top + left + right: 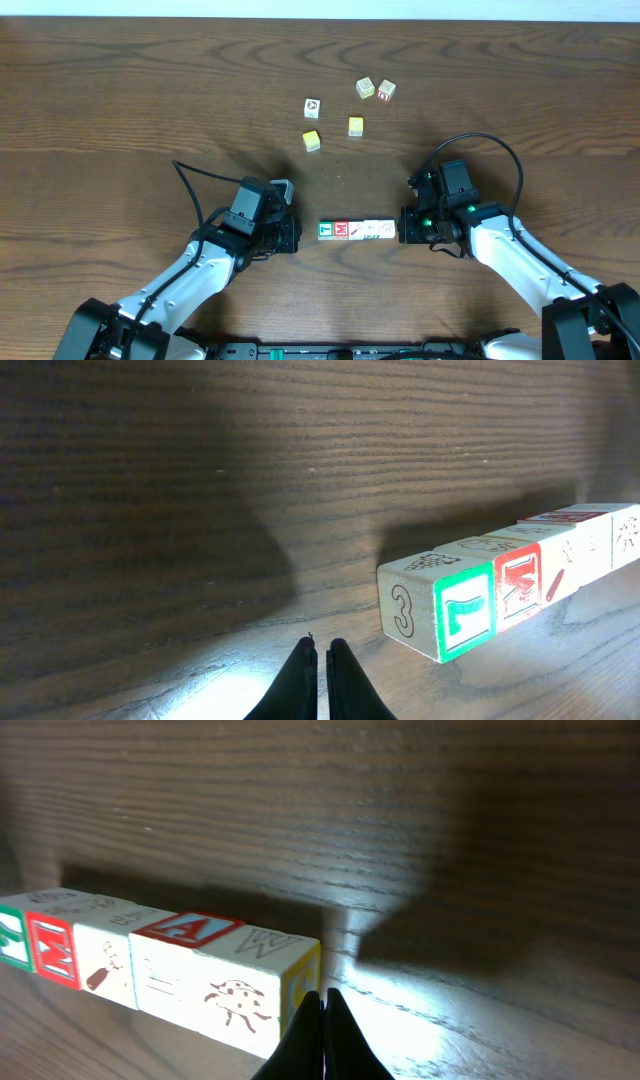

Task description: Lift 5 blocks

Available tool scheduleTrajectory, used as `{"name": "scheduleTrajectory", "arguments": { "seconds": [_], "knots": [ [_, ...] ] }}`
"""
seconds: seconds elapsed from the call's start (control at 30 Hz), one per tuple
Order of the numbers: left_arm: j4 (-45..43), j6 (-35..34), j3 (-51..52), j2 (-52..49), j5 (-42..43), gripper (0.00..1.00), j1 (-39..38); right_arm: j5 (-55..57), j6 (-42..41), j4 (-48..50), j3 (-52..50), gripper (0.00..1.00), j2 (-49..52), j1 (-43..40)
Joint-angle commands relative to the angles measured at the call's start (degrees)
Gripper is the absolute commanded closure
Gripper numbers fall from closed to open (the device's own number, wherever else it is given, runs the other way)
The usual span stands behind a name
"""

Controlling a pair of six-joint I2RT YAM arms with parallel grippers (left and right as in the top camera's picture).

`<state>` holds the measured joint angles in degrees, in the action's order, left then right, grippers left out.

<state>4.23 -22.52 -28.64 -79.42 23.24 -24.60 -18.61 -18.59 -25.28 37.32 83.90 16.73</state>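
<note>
Wooden table [120, 80], blocks [356, 231] between left claw [297, 236] and right claw [404, 228], both closed, empty.

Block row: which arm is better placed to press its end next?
Right, likely. The right gripper, shut, sits at one end of the row; the left gripper, also shut, stands clear of the other end, with the row off-centre in its view.

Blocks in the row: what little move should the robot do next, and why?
Probably slide the left tool right until it touches the green block. The row lies between two shut tools; the right tool looks nearly against its end, but a gap separates the left one.
</note>
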Motion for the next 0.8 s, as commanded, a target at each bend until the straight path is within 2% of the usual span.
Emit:
{"name": "scheduleTrajectory", "arguments": {
  "seconds": [0.0, 0.23, 0.77],
  "knots": [
    [-0.09, -0.11, -0.31, -0.33, 0.09, 0.93, -0.24, 0.81, 0.48, -0.37, 0.44, 0.99, 1.07, 0.59],
    [-0.09, -0.11, -0.31, -0.33, 0.09, 0.93, -0.24, -0.48, 0.42, 1.18, 0.44, 0.99, 4.59, 0.63],
    [-0.09, -0.09, -0.31, -0.33, 0.07, 0.93, -0.24, -1.46, 0.42, 2.82, 0.46, 0.99, 4.61, 0.61]
  ]
}}
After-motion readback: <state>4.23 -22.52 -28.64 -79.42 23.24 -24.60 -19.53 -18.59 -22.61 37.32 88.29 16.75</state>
